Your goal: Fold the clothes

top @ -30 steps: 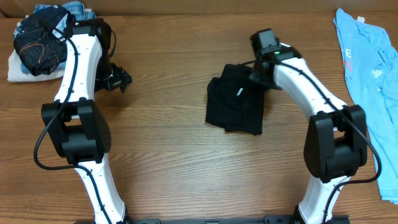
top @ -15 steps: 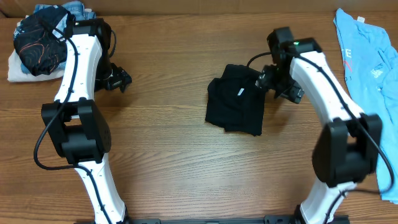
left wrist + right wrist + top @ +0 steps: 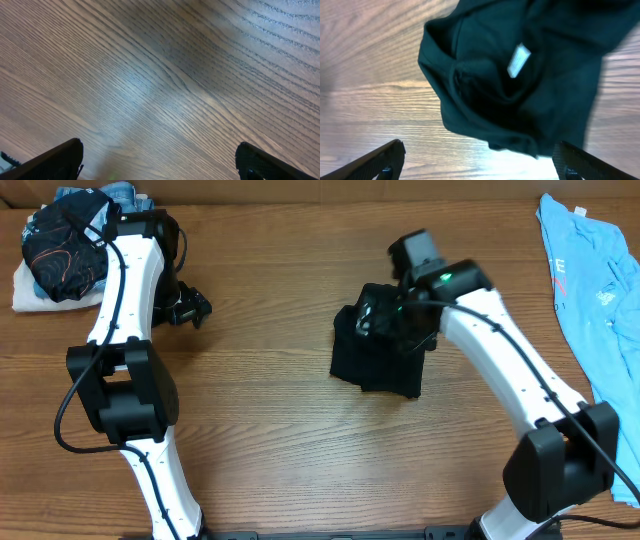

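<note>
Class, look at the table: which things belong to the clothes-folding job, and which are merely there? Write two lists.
Belongs to the job: black T-shirt, mid-table; light blue T-shirt, at the right edge; pile of clothes, far left corner.
Merely there: wooden table, only the work surface.

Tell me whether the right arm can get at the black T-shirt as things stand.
Probably yes. The right gripper hangs open directly above the black T-shirt. The right wrist view shows nothing between its fingers and the cloth, and the white neck label is plainly exposed.
</note>
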`<state>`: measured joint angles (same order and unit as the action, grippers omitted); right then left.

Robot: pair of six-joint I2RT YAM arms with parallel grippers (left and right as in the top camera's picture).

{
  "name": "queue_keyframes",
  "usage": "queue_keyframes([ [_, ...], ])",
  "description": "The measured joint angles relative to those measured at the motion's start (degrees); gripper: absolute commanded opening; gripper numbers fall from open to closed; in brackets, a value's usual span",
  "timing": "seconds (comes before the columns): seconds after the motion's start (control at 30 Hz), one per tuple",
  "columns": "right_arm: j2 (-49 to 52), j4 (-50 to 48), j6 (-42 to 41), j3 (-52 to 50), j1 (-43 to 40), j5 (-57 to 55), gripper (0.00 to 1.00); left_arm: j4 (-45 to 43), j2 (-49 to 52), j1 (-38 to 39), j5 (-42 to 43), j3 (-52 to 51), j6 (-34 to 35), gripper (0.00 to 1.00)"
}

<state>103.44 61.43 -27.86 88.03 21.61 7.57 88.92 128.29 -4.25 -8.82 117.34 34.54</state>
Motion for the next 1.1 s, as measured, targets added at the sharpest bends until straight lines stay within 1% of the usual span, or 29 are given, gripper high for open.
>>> queue_keyframes([
  [0.13,0.2,-6.2,1.4,-4.7,0.2,-1.8,0.95,0.0,0.0,0.0,0.0,0.0,0.0,1.00],
  [0.23,0.2,-10.4,5.5,-7.5,0.1,-2.4,0.92,0.0,0.0,0.0,0.0,0.0,0.0,1.00],
  [0.37,0.2,-12.2,10.1,-10.2,0.3,-2.1,0.90,-0.1,0.0,0.0,0.0,0.0,0.0,1.00],
  [0.43,0.2,-12.8,12.1,-11.4,0.5,-2.0,0.82,-0.3,0.0,0.0,0.0,0.0,0.0,1.00],
  [0.47,0.2,-12.9,13.2,-11.8,0.7,-2.0,0.75,-0.3,0.0,0.0,0.0,0.0,0.0,1.00],
  [0.53,0.2,-13.4,14.8,-12.0,1.0,-2.0,0.48,-0.3,0.0,0.0,0.0,0.0,0.0,1.00],
  [0.57,0.2,-13.5,15.1,-12.0,1.1,-2.0,0.44,-0.3,0.0,0.0,0.0,0.0,0.0,1.00],
  [0.63,0.2,-13.9,15.8,-12.0,1.3,-2.0,0.31,-0.3,0.0,0.0,0.0,0.0,0.0,1.00],
  [0.7,0.2,-13.9,16.7,-12.0,1.4,-2.0,0.08,-0.3,0.0,0.0,0.0,0.0,0.0,1.00],
  [0.73,0.2,-13.9,16.3,-12.0,1.4,-2.0,0.04,-0.3,0.0,0.0,0.0,0.0,0.0,1.00],
  [0.97,0.2,-13.4,14.9,-12.0,1.4,-2.3,0.04,-0.3,0.0,0.0,0.0,0.0,0.0,1.00],
  [1.1,0.2,-4.2,11.0,-10.4,1.4,-3.5,0.04,-0.3,0.0,0.0,0.0,0.0,0.0,1.00],
])
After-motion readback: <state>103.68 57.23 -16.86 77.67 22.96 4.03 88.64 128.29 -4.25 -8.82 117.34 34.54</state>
